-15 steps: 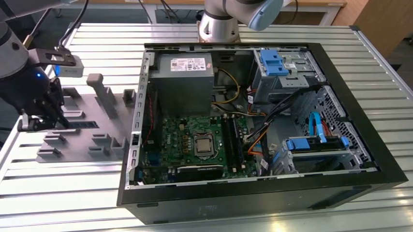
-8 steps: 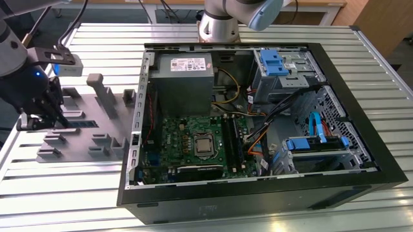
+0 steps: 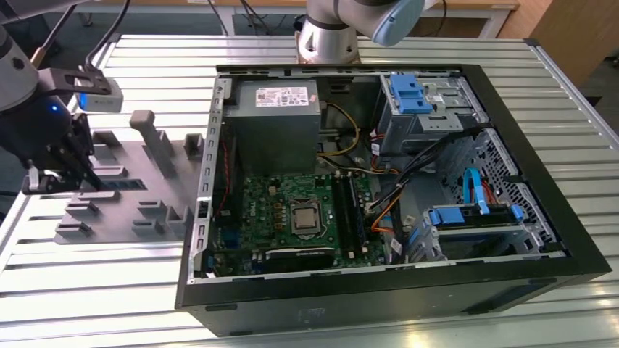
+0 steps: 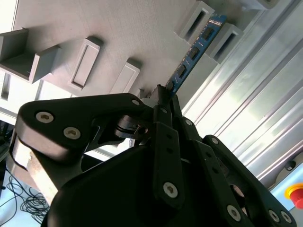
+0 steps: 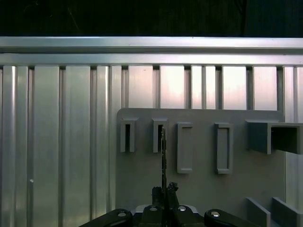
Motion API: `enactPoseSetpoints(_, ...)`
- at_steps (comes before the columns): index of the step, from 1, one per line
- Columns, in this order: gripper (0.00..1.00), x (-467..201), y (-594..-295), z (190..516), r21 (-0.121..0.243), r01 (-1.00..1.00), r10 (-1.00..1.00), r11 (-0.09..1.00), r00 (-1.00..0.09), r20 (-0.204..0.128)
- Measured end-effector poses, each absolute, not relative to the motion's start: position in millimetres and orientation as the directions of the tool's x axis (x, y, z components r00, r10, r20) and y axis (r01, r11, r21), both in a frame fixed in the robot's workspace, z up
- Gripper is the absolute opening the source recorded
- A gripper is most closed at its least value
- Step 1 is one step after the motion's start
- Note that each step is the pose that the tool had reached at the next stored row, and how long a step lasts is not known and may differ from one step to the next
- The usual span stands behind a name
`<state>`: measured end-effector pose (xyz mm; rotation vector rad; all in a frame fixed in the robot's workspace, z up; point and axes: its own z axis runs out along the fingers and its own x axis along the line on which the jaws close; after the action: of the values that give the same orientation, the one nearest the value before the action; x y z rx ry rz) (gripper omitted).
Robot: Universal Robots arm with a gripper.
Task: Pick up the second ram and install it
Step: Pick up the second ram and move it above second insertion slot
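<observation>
Ribbed aluminium slats form the table [image 3: 290, 51], silvery and streaked with glare. A black, open computer case [image 3: 541, 145] lies on its side towards the table's edge at the exterior view's right. Inside it are a green motherboard [image 3: 280, 210], a grey metal power supply [image 3: 275, 123] with a white label (the print is too small to read), and blue plastic drive latches [image 3: 416, 94].

A matte grey plastic holder tray [image 3: 126, 156] lies flat on the table by the edge at the exterior view's left, moulded with raised rectangular slots and blocks. The black gripper [image 3: 68, 177] stands over the tray's side away from the case.

In the second wrist view the gripper [image 4: 163, 94] has its fingers drawn together on the near end of the second ram [image 4: 196, 49], a slim blue-green board carrying a row of small black chips. The stick's far end reaches between two slotted holders near the tray's edge. I cannot tell whether it is seated in them or lifted clear.

In the first wrist view the ram [image 5: 164, 151] is edge-on, a thin dark line from the gripper [image 5: 164, 191] to the second slot from the tray's [image 5: 142, 179] corner.

A red button on a yellow base [image 4: 296, 195] sits beyond the table's edge.
</observation>
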<state>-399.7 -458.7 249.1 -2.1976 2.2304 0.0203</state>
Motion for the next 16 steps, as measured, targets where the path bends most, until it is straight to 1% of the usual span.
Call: enactPoseSetpoints(16, 0.14, -399.7, -458.7, 257.5, 0.002, -1.000, -1.000, 0.015, -0.015, -0.017)
